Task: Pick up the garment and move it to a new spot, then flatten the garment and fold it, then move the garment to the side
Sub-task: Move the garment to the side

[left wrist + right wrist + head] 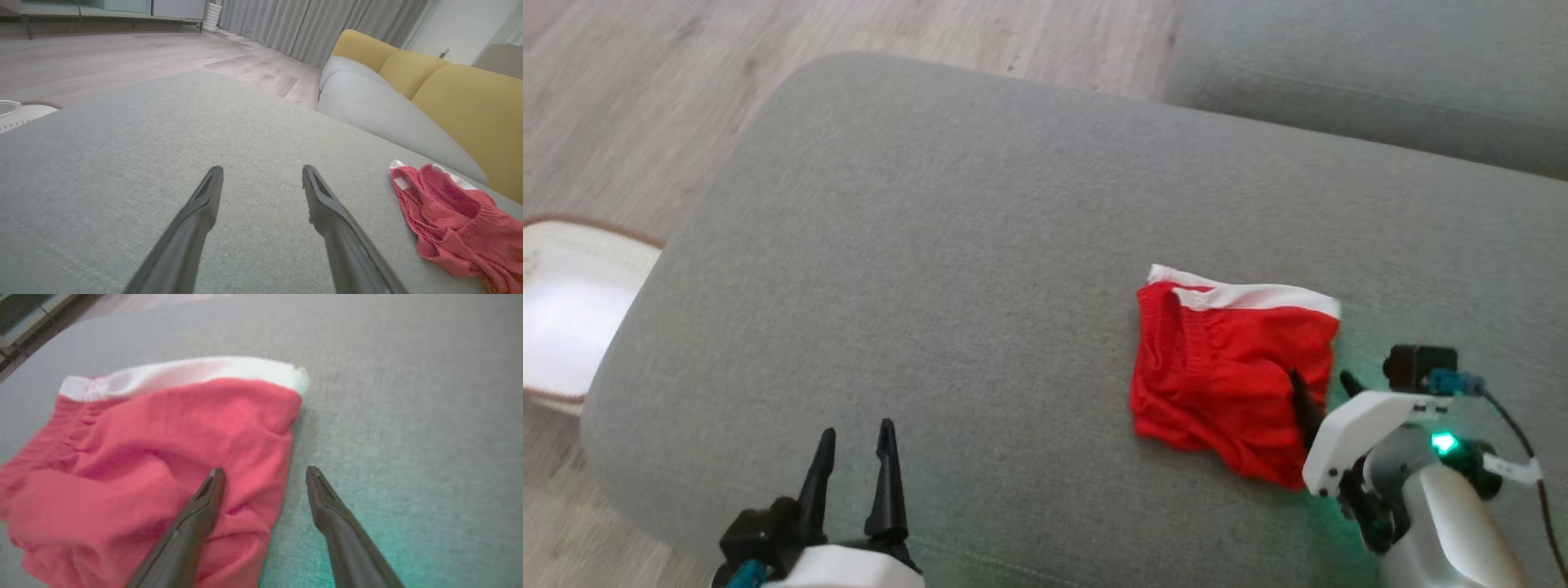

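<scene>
Straddling the near side edge of the garment (1225, 367), the right gripper (265, 471) has its two dark fingers (192, 531) spread wide. One tip hangs over the red cloth and the other over bare grey cushion (980, 245), with the hem running between them. That looks deliberate: with the edge inside the gap, closing would pinch a fold of fabric rather than scrape the upholstery. Nothing is gripped yet, and I can't tell whether the tips touch the cloth or float just above it.

The garment is a pair of red shorts with a white band. It lies in a compact, rumpled bundle ahead of those fingers, the white band at the far end, away from the tips. It looks loosely doubled over rather than smoothed flat, though I can't say whether it still needs spreading or is already folded. How far the task has got is hard to read.

Over to the left gripper (856, 429): fingers apart as well, empty, pointing across open cushion, with the garment well off to their right side. It seems parked there to leave the right arm room.

Beyond the left fingertips the cushion rounds off to wooden floor (645, 82), where a white, brown-rimmed basket (564, 318) sits.

The risk now is the right fingers catching only the top layer.
</scene>
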Robot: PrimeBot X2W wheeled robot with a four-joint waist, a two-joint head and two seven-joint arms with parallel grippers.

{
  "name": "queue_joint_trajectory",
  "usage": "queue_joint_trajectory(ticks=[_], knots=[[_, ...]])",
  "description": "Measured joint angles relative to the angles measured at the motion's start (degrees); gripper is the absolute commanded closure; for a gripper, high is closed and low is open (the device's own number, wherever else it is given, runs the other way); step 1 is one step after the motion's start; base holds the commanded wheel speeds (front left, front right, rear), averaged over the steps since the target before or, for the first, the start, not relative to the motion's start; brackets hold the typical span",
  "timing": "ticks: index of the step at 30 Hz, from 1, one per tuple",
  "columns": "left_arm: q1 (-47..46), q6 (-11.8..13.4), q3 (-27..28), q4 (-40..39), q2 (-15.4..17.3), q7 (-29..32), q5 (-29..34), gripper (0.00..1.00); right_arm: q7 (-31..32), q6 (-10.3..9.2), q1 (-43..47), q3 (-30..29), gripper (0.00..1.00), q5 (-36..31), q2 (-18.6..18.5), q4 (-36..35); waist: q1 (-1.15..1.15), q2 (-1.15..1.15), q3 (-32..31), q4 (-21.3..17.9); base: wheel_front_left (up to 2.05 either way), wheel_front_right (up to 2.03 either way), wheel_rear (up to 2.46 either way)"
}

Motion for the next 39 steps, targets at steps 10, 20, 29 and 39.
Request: queue_joint_trajectory(ticks=[10,20,29,39], knots=[[0.01,-0.98,2.07,0.38,-1.13,0.00,1.83,0.00,0.13,0.00,-1.19,1.94,0.92,0.89,-0.08,3.79,-0.01,0.00,0.60,-0.65,0.00,0.00,0.00],[0.00,-2.41,3.97,-0.09,-1.72,-0.16,3.45,0.00,-3.36,0.00,-4.35,3.42,1.00,-0.22,0.01,4.10,-0.01,0.00,1.24,-8.26,0.00,0.00,0.00],[-0.86,-2.46,4.07,-2.08,-1.75,-0.16,5.24,0.00,-0.87,0.00,-5.53,2.71,1.00,-4.76,-4.33,-5.69,-0.01,0.00,2.89,-19.56,0.00,0.00,0.00],[-5.37,-2.50,3.27,-3.47,-0.58,1.87,6.93,0.00,1.22,0.00,-5.66,4.03,1.00,-3.78,-5.30,-11.15,-0.01,0.00,7.04,-32.68,0.00,0.00,0.00]])
